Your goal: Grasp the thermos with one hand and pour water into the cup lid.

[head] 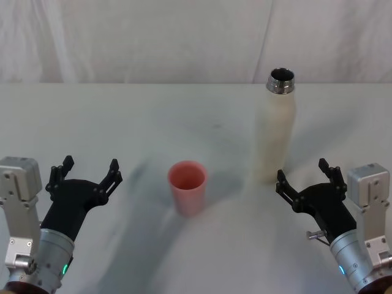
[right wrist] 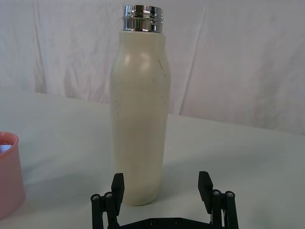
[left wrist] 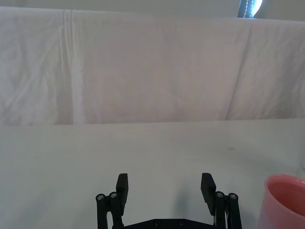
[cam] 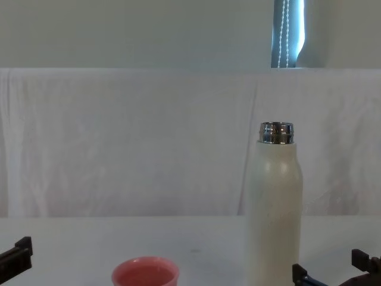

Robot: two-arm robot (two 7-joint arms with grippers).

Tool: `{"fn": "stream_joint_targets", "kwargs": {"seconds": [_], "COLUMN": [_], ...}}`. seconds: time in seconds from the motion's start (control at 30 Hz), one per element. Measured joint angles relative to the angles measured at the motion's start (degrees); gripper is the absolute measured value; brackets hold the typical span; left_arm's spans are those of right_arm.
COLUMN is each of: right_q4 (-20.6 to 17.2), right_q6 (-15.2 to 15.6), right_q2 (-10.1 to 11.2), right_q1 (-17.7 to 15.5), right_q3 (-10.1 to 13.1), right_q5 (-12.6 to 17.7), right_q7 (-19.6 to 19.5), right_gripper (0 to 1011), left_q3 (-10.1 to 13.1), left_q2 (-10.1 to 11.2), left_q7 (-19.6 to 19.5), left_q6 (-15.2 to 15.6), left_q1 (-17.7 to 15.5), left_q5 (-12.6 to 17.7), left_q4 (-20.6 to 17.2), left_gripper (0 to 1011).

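The thermos [right wrist: 139, 119] has a matt cream body and a shiny metal neck. The cup lid looks like smooth pink plastic. The table [head: 110, 122] is matt white, the backdrop [cam: 119, 143] wrinkled white cloth.

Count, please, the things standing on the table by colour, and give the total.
Cream-white: 1, the thermos, upright, neck open.
Pink: 1, the cup lid, upright, apart from the thermos.
Total: 2.
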Motion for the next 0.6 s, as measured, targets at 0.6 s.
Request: {"fn": "stream_joint_targets", "kwargs": {"seconds": [0.6], "right_q4": [0.0], "right_q6": [0.0], "right_q2": [0.0], "right_q1": [0.0], "right_q3": [0.0], "right_q5": [0.0], "right_q7": [0.0], "right_gripper": [1001], "left_q3": [0.0], "left_q2": [0.0], "left_q7": [0.0], "left_q6": [0.0], "left_q1": [0.0], "left_q5": [0.0], "left_q4": [0.0], "left_gripper": [1001]}}
